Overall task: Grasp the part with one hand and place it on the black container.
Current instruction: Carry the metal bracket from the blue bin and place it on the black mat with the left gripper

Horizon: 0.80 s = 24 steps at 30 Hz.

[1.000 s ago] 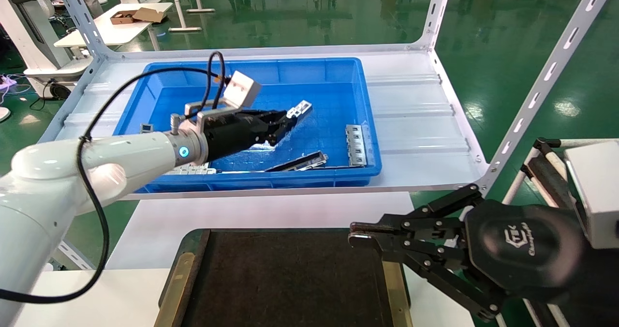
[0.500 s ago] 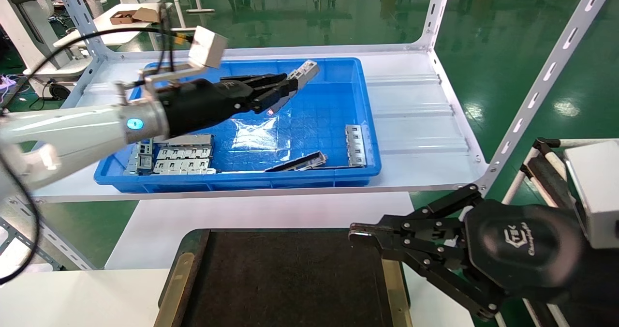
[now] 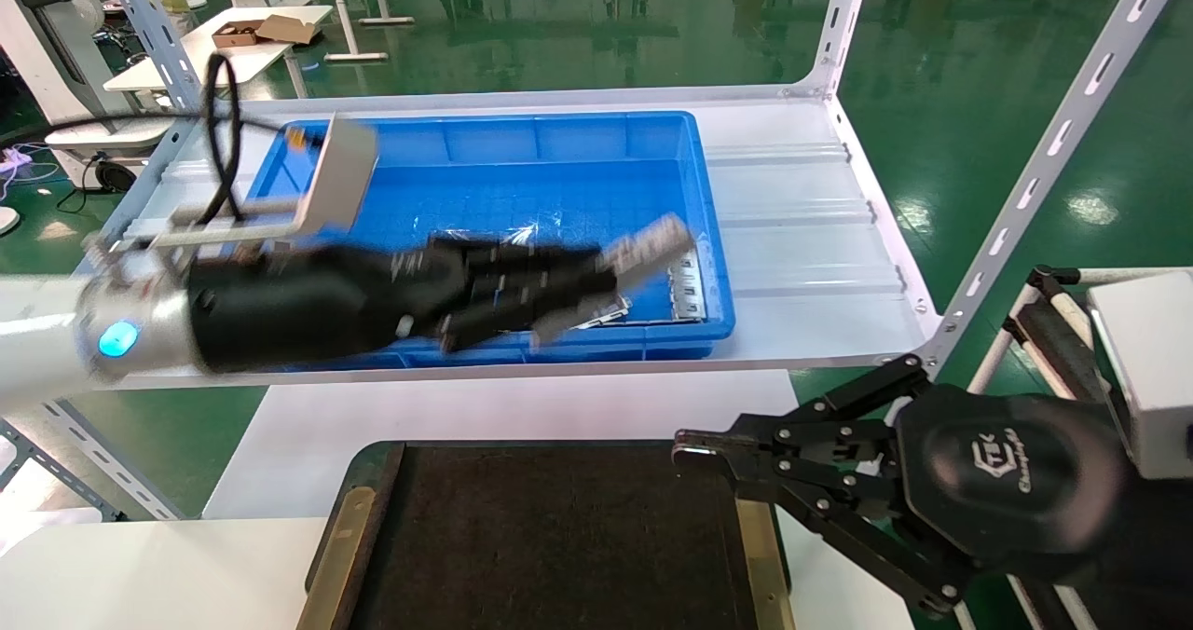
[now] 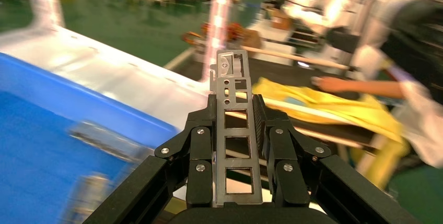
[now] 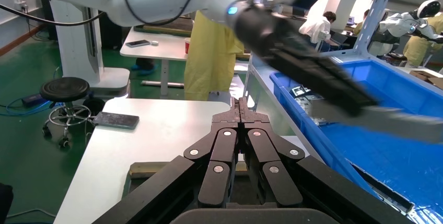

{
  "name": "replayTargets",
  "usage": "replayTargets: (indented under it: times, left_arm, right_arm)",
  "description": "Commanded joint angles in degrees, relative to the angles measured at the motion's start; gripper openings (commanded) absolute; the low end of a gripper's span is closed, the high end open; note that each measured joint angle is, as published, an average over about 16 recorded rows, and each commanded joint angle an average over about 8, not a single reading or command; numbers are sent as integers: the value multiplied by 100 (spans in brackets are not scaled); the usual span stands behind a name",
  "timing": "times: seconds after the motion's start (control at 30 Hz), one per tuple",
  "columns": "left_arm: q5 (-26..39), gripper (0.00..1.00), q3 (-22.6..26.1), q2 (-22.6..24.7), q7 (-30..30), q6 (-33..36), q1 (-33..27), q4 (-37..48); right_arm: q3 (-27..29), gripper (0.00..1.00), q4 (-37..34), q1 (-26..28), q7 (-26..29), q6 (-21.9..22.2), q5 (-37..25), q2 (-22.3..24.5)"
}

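My left gripper (image 3: 610, 271) is shut on the part (image 3: 655, 241), a silver-grey bar with square cut-outs. It holds the part in the air over the front right of the blue bin (image 3: 522, 123). In the left wrist view the part (image 4: 236, 132) stands clamped between the black fingers (image 4: 201, 130), its end sticking out past the tips. The black container (image 3: 559, 537), matte black with olive-gold side strips, lies on the white table at the near edge. My right gripper (image 3: 685, 448) is shut and empty over the container's right side; it also shows in the right wrist view (image 5: 240, 104).
Other metal pieces (image 3: 688, 280) and a dark strip (image 3: 610, 310) lie in the bin, which stands on a white shelf with slanted posts (image 3: 1044, 164). The white table (image 3: 503, 406) runs between shelf and container. A phone (image 5: 116, 120) lies on the table.
My left gripper first rose with the part. It has now swung forward and right, over the bin's front right. The right arm has not moved.
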Motion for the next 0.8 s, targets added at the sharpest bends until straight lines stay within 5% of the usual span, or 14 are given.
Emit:
replayTargets:
  times: [0.03, 0.37, 0.8]
  left_arm:
    - [-137, 0, -27, -190, -221, 246, 235, -450]
    - [-347, 0, -152, -861, -1226, -599, 1608, -2237]
    - [292, 0, -78, -1300, -2247, -3069, 3714, -3979]
  right_arm:
    - [0, 0, 0, 0, 0, 0, 0, 0]
    - [-1, 0, 0, 0, -1, 1, 1, 1]
    - [-3, 0, 0, 1, -1, 1, 2, 1]
